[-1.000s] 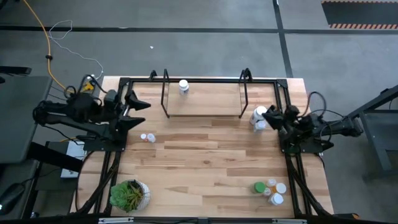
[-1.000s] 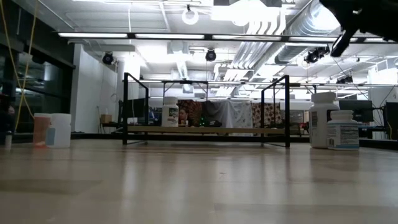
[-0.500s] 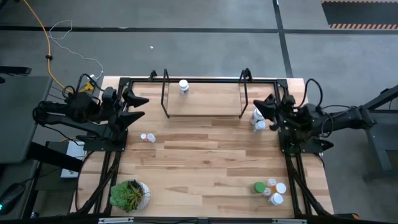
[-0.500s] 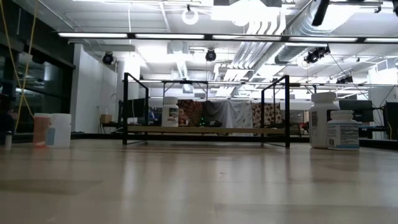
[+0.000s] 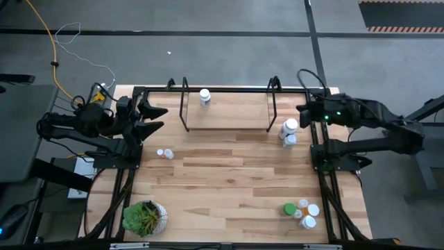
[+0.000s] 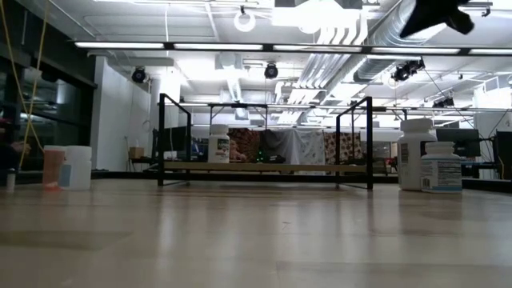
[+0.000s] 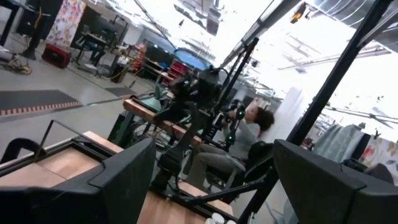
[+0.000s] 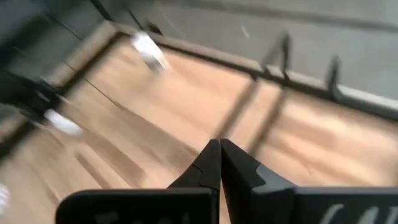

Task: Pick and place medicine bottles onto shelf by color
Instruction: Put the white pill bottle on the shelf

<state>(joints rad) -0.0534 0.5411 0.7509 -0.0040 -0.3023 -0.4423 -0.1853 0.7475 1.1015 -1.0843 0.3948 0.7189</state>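
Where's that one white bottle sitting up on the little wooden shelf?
From above, the small white pill bottle stands alone on the light-wood shelf at the table's far edge, toward the shelf's left end.

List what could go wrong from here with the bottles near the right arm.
The right gripper hangs with shut jaws to the right of the shelf, close to two white bottles standing together; descending like this, it could topple them. The shelf's black posts are also near its path and may snag the arm.

Bright ceiling lights glaring in low view, even overhead light, right wrist view motion-blurred
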